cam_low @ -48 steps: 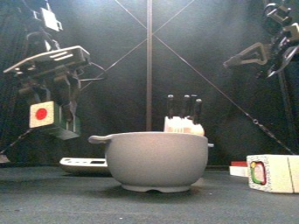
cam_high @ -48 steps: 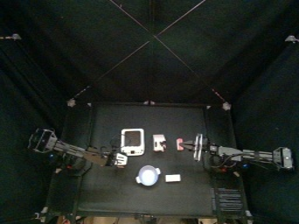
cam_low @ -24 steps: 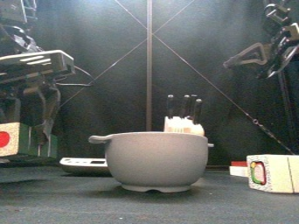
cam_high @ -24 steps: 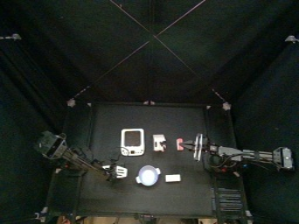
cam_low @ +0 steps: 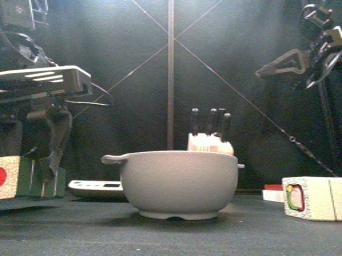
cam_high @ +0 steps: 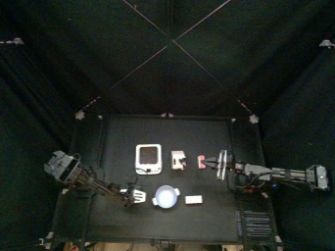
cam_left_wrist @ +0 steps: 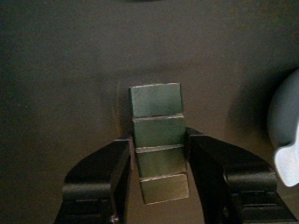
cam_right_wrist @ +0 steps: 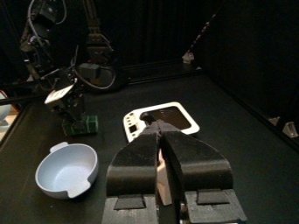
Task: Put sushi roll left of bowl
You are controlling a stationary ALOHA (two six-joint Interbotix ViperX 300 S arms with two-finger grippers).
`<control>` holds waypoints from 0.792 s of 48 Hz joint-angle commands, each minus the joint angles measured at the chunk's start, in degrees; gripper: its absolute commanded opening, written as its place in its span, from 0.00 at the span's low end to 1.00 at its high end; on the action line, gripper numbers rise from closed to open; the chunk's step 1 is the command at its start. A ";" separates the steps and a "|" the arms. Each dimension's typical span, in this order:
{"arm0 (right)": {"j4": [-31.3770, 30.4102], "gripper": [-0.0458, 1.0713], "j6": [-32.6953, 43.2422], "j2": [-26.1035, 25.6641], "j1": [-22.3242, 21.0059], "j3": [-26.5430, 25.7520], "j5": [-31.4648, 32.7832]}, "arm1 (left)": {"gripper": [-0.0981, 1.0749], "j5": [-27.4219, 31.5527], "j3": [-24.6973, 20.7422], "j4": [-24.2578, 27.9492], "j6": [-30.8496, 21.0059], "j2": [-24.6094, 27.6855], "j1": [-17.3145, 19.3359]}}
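Your sushi roll (cam_left_wrist: 156, 109) reads in the left wrist view as a long, squared bar with a dull dark-green skin, scored across into four blocks. From the front its end face (cam_low: 7, 175) shows flat and white with a red spot. The left gripper (cam_left_wrist: 158, 149) has it: the two matte black jaws stand wide apart and press on its long sides, with the roll running out past the fingertips. It sits low at the table's left, to the left of the bowl (cam_low: 174, 185) and apart from it. Whether it already rests on the tabletop you cannot quite tell from the front, where the picture's edge cuts it off.

The bowl is smooth, round and pale blue-grey, with a small lug at its rim. Off its right side stands a little white block (cam_low: 310, 197) with green and red marks on its face. Farther back lies the white rectangular tray with a dark middle (cam_high: 149, 157), flat and rounded at the corners. Nothing lies between the roll and the bowl.

Your left arm (cam_high: 81, 179) reaches in from the table's left edge, angled toward the front, with the wrist bent down over the roll. The right gripper (cam_right_wrist: 162, 131) hangs at the table's right side, empty, its jaws pressed together at the tips.
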 commanded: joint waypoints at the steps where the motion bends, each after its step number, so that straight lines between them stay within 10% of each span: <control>1: 0.00 0.05 0.00 0.44 -0.09 -0.97 -0.26 | 0.52 0.09 -1.76 0.00 -0.09 0.18 -0.26; 38: 0.00 0.05 0.00 0.53 -0.09 -1.14 -0.26 | 0.86 0.09 -2.02 -1.05 0.26 0.44 -0.44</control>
